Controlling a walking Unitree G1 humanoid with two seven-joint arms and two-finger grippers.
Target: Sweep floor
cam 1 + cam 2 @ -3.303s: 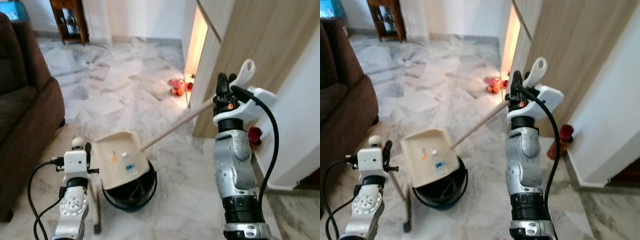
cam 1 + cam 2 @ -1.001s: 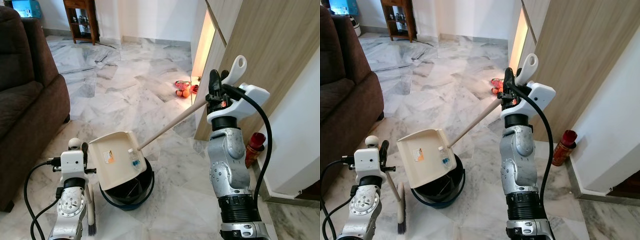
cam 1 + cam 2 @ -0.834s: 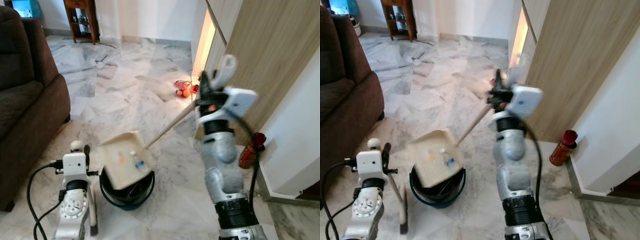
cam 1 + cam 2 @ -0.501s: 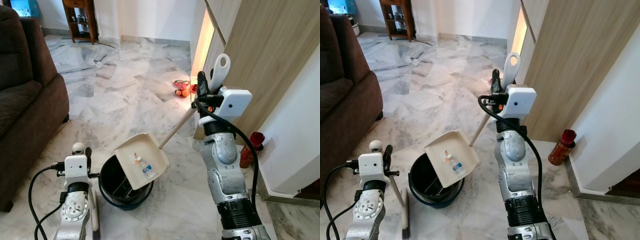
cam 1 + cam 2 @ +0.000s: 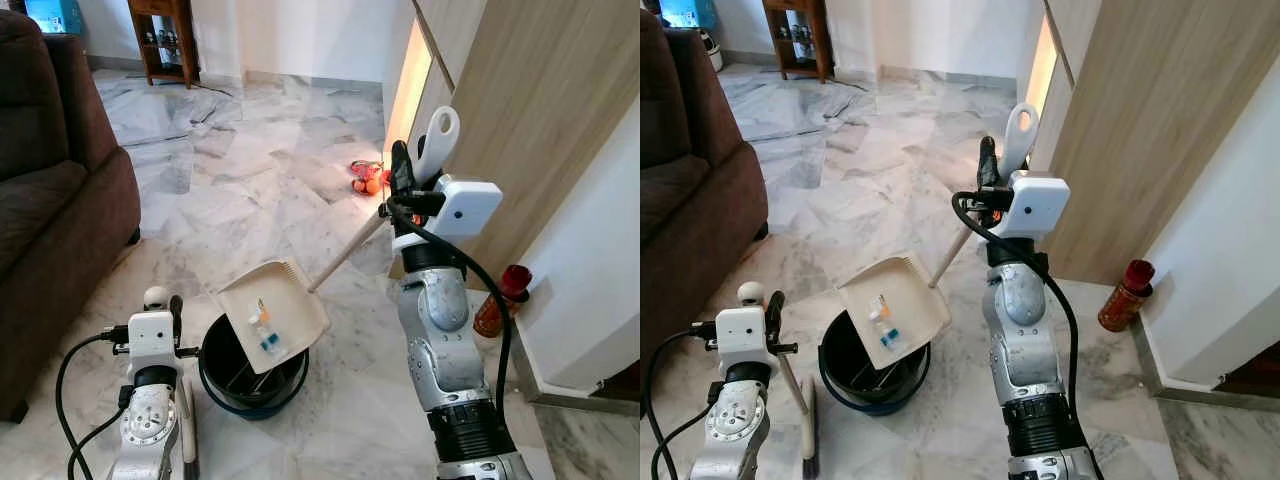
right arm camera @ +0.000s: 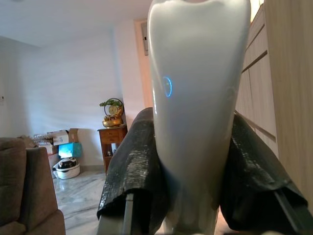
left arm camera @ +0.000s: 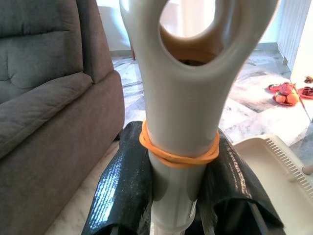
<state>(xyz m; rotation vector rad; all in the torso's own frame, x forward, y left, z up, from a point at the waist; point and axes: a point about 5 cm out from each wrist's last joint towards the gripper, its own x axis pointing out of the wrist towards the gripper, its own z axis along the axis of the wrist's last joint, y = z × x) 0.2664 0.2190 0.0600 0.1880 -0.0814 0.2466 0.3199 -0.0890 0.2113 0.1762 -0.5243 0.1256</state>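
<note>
My right gripper [image 5: 403,178] is raised at chest height, shut on the long handle of a cream dustpan [image 5: 272,312]. The pan hangs tilted over a dark round bin [image 5: 250,372] on the marble floor. Small white, orange and blue bits of litter [image 5: 262,330] lie on the pan near its lower edge. Low on the left, my left gripper [image 5: 166,305] is shut on the grey handle of a broom [image 7: 178,112], which has an orange rubber band around it. The broom's brush [image 5: 808,440] rests on the floor beside the bin.
A brown sofa [image 5: 50,190] fills the left side. A wooden panel wall [image 5: 530,120] and a white wall stand on the right, with a red bottle [image 5: 495,300] at their foot. A plate of orange fruit [image 5: 366,181] lies on the floor ahead. A wooden shelf [image 5: 160,40] stands far back.
The dustpan swung from the bin's left side over to its right, then came back a little left. The litter slid down the pan. The left arm with the broom stayed put.
</note>
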